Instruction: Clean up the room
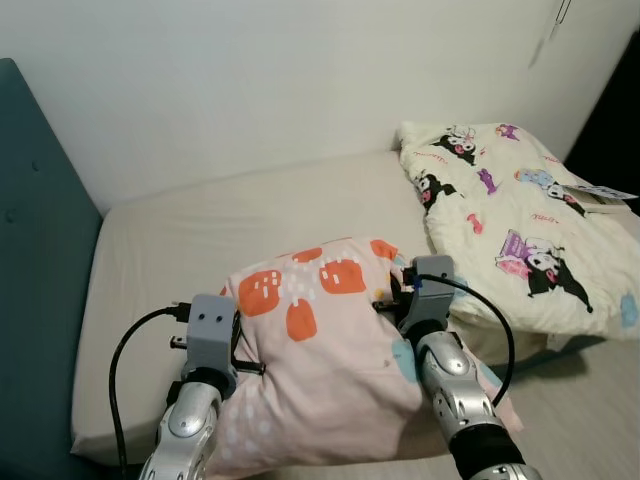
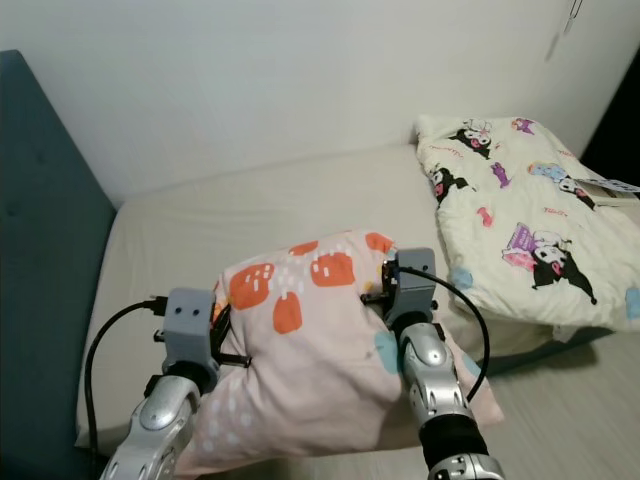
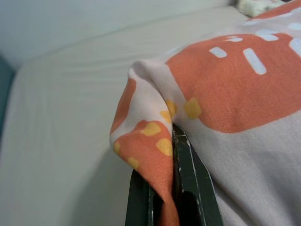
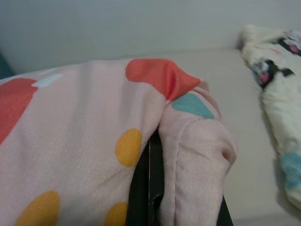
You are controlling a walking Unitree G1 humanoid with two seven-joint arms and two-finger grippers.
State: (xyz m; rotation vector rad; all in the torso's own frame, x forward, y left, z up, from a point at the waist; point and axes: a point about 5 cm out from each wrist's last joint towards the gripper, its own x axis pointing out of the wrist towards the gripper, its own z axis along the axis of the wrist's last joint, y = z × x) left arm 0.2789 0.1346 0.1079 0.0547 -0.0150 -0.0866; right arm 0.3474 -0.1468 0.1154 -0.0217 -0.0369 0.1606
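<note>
The left claw (image 3: 162, 188) is squeezed tight on a fold of cloth at one edge of the pillow (image 1: 320, 360). Its two black fingers (image 3: 188, 179) are close together with the cloth caught between them. The right claw (image 4: 153, 188) is also squeezed tight, pinching a seam at the other edge of the same pillow. So both claws hold one pillow, one on each side.

The pillow is soft and puffy. Its cover is pale pink cloth with big orange blocks, small white dashes, yellow spots and a few blue-green patches. The cloth bunches into wrinkles where the claws grip it. The pillow is held up in the air by the near edge of the bed (image 1: 200, 240), between the two silver arms.

The bed has a smooth cream sheet with only small creases. To the left of the pillow stands a dark blue-green headboard (image 1: 40, 260) that looks padded. Beyond the pillow and to the right lies one folded blanket (image 1: 520, 220). It is cream and thick, with little black, pink and purple cartoon animals printed all over it. Behind the bed is a plain white wall (image 1: 300, 80).

One pillow, one blanket, one bed, two claws.
</note>
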